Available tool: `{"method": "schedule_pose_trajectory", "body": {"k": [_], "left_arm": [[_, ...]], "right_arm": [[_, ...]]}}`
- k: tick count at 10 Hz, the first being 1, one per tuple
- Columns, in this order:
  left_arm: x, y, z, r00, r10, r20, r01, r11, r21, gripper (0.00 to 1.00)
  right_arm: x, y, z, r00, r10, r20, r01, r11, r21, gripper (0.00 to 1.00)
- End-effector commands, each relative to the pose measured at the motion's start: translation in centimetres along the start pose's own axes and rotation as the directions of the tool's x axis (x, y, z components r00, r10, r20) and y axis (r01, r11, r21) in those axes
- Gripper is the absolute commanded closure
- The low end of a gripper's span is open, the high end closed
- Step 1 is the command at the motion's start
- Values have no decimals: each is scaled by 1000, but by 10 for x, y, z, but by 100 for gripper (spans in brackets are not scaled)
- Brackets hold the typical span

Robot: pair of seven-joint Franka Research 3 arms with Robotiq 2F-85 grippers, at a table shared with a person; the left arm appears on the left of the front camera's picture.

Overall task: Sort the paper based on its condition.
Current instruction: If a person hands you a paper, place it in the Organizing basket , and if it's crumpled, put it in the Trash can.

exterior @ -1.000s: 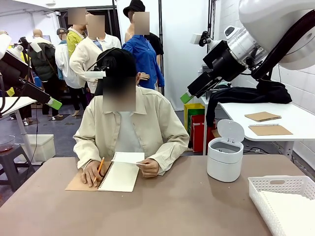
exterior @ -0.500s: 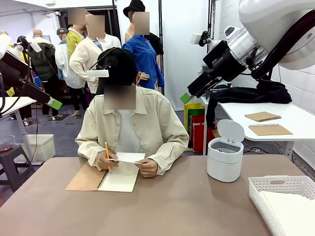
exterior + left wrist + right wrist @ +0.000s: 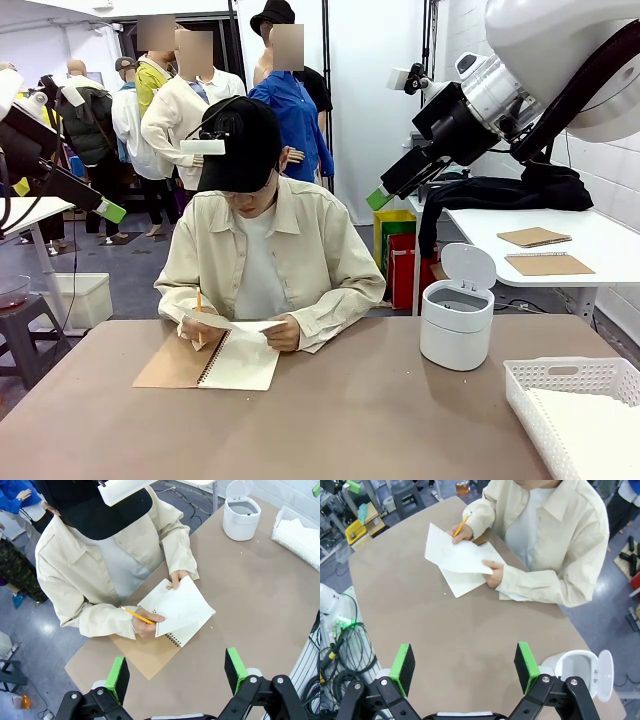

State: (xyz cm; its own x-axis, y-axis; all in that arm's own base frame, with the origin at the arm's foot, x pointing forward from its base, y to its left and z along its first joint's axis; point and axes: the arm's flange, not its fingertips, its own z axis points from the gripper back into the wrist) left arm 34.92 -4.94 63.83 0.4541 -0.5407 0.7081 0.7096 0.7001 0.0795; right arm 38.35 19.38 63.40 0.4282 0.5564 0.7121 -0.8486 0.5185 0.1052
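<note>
Fingers (image 3: 118, 679) of the left gripper (image 3: 176, 675) gape wide and empty in the left wrist view, the paper (image 3: 182, 607) at twelve o'clock, held in a person's hands (image 3: 143, 625) above a spiral notebook (image 3: 150, 656). Right wrist view: right gripper (image 3: 464, 662) equally wide, empty; paper at eleven o'clock. Front view: paper at nine o'clock from a white bin (image 3: 457, 322).

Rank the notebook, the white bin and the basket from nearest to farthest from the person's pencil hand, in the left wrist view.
1. Notebook, right by the hand.
2. Bin, well away, toward the upper right.
3. Basket, beyond the bin, at the picture's right edge.
</note>
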Motion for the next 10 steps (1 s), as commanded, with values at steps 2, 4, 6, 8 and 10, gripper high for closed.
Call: {"method": "schedule_pose_trajectory", "body": {"k": [2,4,6,8,10], "left_arm": [[0,0,0,1000,2,0,-2,1000,0,0],[0,0,0,1000,2,0,-2,1000,0,0],[0,0,0,1000,2,0,-2,1000,0,0],[0,0,0,1000,2,0,-2,1000,0,0],[0,0,0,1000,2,0,-2,1000,0,0]], "right_arm": [[0,-1,0,1000,0,2,0,1000,5,0],[0,-1,0,1000,0,2,0,1000,5,0],[0,-1,0,1000,0,2,0,1000,5,0],[0,-1,0,1000,0,2,0,1000,5,0],[0,-1,0,1000,0,2,0,1000,5,0]]}}
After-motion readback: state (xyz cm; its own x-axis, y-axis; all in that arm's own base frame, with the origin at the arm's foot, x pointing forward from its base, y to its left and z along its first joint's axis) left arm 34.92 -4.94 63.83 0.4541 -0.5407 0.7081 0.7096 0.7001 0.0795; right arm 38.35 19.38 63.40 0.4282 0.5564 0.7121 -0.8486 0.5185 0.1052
